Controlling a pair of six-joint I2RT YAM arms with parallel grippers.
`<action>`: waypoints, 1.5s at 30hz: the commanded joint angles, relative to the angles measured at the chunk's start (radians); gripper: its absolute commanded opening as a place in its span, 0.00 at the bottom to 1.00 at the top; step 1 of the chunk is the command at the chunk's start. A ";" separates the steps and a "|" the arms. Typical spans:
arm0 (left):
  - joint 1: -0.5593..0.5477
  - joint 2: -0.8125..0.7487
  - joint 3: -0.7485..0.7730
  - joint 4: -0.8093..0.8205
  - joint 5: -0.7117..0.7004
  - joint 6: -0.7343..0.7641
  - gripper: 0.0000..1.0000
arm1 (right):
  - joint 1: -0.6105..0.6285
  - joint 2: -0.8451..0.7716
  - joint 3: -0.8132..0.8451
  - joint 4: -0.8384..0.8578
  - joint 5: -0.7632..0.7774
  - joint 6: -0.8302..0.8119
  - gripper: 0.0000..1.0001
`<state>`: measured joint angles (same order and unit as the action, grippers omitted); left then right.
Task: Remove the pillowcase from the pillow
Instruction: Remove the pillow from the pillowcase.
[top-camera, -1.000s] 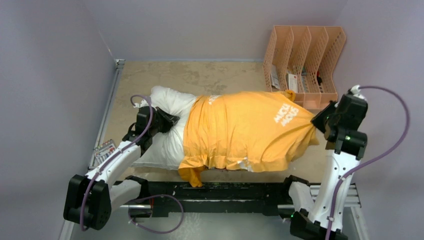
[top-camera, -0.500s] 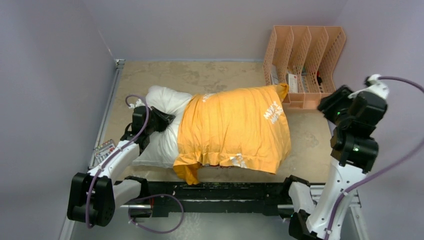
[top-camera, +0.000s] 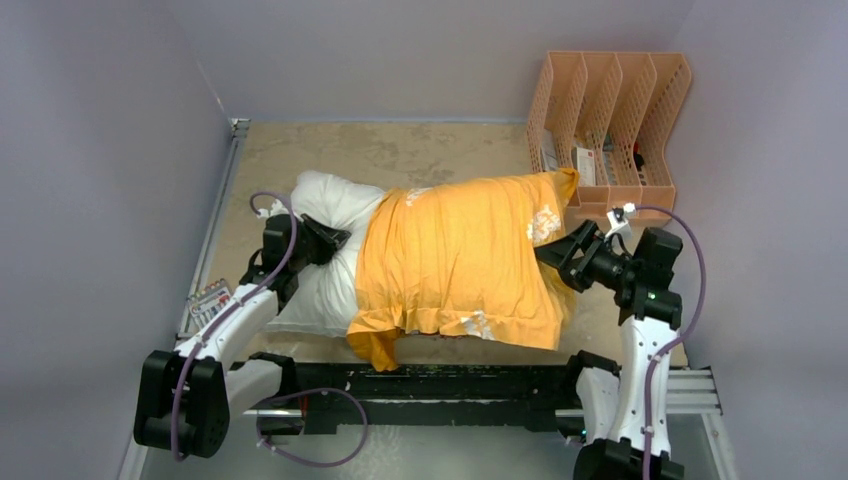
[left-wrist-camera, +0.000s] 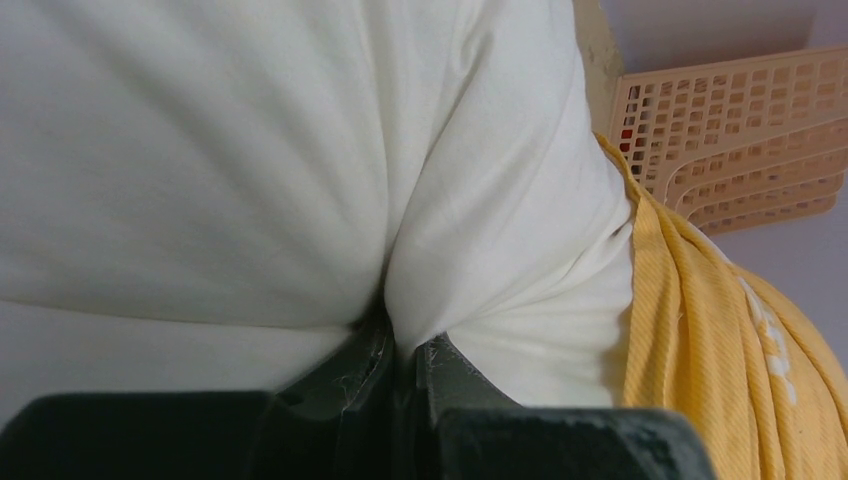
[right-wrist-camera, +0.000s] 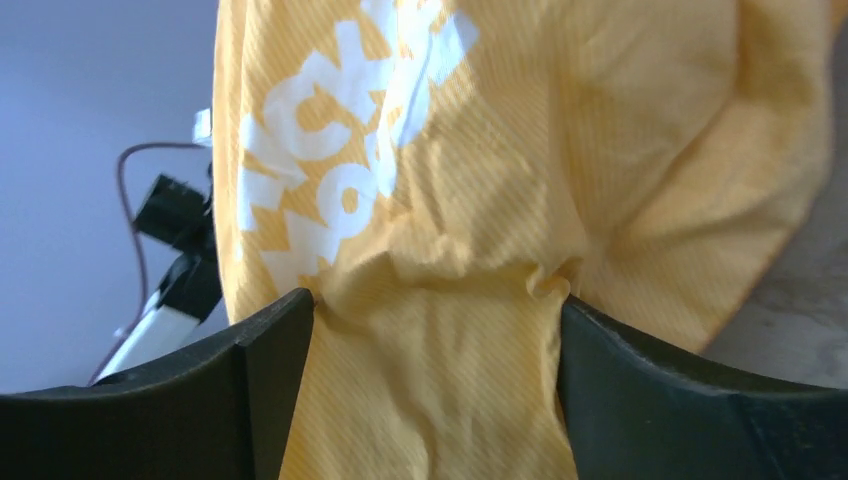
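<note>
Pillowcase fills spread right gripper; left gripper pinches pillow.

Plump white fabric pillow lies across middle of mottled tan table. Orange-yellow fabric pillowcase over its right part; left end bare. Peach plastic lattice organiser in far right corner, just behind pillowcase's right end. At bare end, left gripper; at pillowcase's right edge, right gripper.

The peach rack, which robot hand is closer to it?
Right. The right gripper sits just in front of the rack, open at the pillowcase. The left gripper pinches the pillow, far across.
</note>
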<state>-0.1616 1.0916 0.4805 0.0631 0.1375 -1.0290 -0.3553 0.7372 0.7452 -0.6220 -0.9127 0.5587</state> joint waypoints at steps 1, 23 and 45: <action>0.042 0.050 -0.077 -0.345 -0.132 0.103 0.00 | 0.034 -0.014 -0.063 0.215 -0.199 0.115 0.75; 0.139 0.118 -0.126 -0.257 -0.052 0.089 0.00 | 0.033 0.135 0.660 -0.201 0.900 -0.002 0.00; 0.147 -0.019 0.023 -0.351 0.080 0.205 0.19 | 0.035 0.182 0.641 -0.265 0.629 -0.171 0.75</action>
<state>-0.0502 1.0485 0.4843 0.0402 0.2966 -0.9794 -0.3172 0.8909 1.3087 -0.9363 -0.1875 0.4393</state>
